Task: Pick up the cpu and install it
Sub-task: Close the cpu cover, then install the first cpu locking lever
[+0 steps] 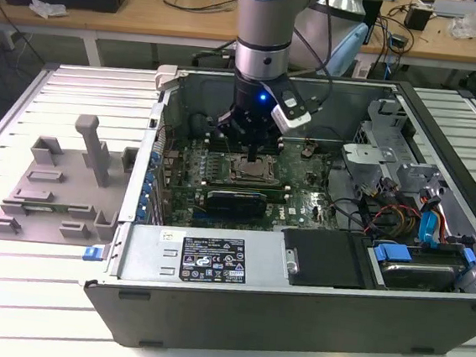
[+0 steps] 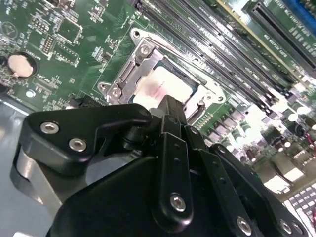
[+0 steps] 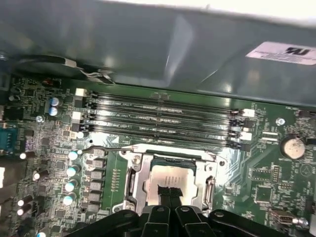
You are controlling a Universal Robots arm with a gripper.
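Note:
The cpu [image 3: 170, 176] [image 2: 167, 88] lies flat inside the metal-framed socket [image 3: 132, 181] [image 2: 124, 74] on the green motherboard, its silvery top facing up. My gripper [image 3: 170, 192] [image 2: 168, 105] hangs directly over it, its two black fingers pressed together with nothing between them. The fingertips sit at or just above the chip's top; I cannot tell whether they touch it. In the exterior view the arm reaches straight down into the open computer case, with the gripper [image 1: 253, 151] above the socket [image 1: 253, 171].
Memory slots [image 3: 158, 118] run beside the socket, with the grey case wall [image 3: 148, 44] behind them. A grey moulded tray [image 1: 52, 186] lies outside the case at the exterior view's left. A drive cage [image 1: 393, 147], cables and a black box [image 1: 327, 259] fill the exterior view's right.

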